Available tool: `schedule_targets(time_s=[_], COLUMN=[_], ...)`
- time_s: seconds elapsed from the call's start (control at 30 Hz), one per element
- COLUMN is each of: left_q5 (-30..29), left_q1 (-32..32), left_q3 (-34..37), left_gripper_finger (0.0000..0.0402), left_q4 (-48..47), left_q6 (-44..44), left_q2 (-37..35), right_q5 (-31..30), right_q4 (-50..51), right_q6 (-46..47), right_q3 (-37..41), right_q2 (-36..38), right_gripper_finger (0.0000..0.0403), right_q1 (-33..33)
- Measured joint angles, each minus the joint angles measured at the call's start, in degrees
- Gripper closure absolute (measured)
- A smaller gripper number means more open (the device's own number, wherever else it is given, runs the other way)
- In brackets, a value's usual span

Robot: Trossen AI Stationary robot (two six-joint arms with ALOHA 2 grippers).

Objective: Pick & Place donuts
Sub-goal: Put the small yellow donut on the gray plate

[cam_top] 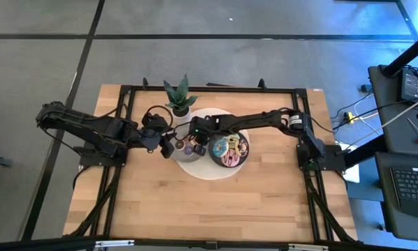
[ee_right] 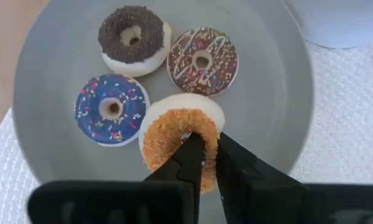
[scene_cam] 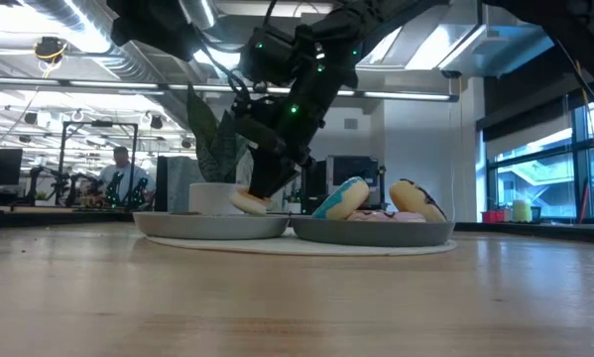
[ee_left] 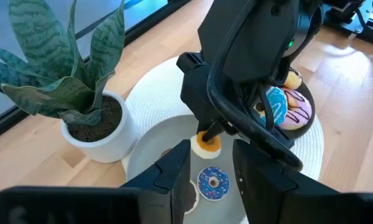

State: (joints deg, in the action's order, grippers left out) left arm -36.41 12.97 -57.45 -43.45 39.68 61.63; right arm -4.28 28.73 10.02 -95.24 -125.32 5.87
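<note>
Three donuts lie flat on the left grey plate (ee_right: 286,93): a dark brown one (ee_right: 132,38), a brown drizzled one (ee_right: 202,60) and a blue sprinkled one (ee_right: 110,109). My right gripper (ee_right: 210,155) reaches in from the table's right and is shut on an orange donut (ee_right: 177,134) low over this plate, also shown in the low view (scene_cam: 249,203). My left gripper (ee_left: 211,171) is open and empty just left of it, over the plate's left part (cam_top: 168,145). The right plate (cam_top: 245,157) holds several more donuts (cam_top: 228,148). My right gripper pinches the orange donut's ring (ee_right: 211,168) on the side nearest the wrist, one finger (ee_right: 189,158) at the hole and the other (ee_right: 233,162) outside the rim. The fingers slant down from the table's right. The donut is tilted, its low edge at the plate; whether it touches, I cannot tell.
Both plates sit on a round white mat (cam_top: 195,169) at the table's middle. A potted striped plant (cam_top: 179,97) stands just behind the left plate, also shown in the left wrist view (ee_left: 99,124). Bare wood lies toward the near edge (cam_top: 209,209).
</note>
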Motion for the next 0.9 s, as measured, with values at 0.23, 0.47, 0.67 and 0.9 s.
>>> schedule_targets(time_s=[0.23,0.47,0.67,0.9], left_q5=[0.0,0.0,0.0,0.0], left_q1=[0.0,0.0,0.0,0.0], left_q3=[0.0,0.0,0.0,0.0], left_gripper_finger=[0.0286,0.0286,0.0285,0.0287], left_q4=[-0.2,-0.5,-0.5,-0.4], left_q6=[0.0,0.0,0.0,-1.2], left_q2=[0.0,0.0,0.0,0.0], right_q5=[-0.1,-0.1,-0.1,-0.1], right_q4=[-1.9,-2.2,-2.3,-1.9], right_q6=[0.8,1.5,1.3,0.9], right_q3=[0.0,0.1,0.1,0.1], right_q2=[0.0,-2.6,-2.8,-2.8], right_gripper_finger=[0.0361,0.0361,0.0361,0.0361], right_q1=[0.0,0.0,0.0,0.0])
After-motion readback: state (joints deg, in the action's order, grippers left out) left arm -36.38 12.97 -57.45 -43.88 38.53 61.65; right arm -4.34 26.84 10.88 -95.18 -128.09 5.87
